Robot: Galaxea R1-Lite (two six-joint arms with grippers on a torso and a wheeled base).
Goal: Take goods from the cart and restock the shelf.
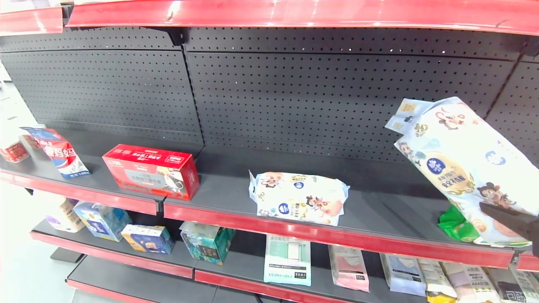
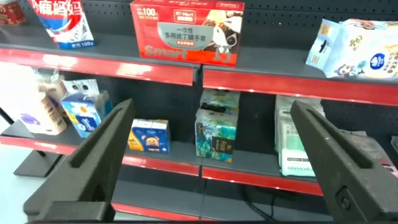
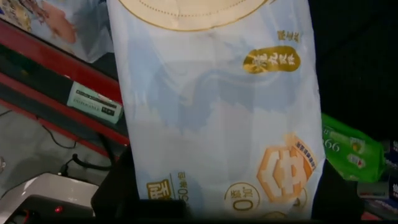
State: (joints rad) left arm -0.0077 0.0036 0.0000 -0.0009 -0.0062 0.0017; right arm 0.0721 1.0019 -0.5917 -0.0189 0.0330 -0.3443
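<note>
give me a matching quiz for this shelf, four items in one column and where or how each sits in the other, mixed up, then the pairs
1 red box
2 small cartoon pack
3 large cartoon pack
4 green packet

a tilted, clamped in the right gripper
b lying flat on the shelf, near its middle
c partly covered by the large pack's lower end
d on the shelf's left section

Pairs: 1-d, 2-b, 3-a, 4-c
</note>
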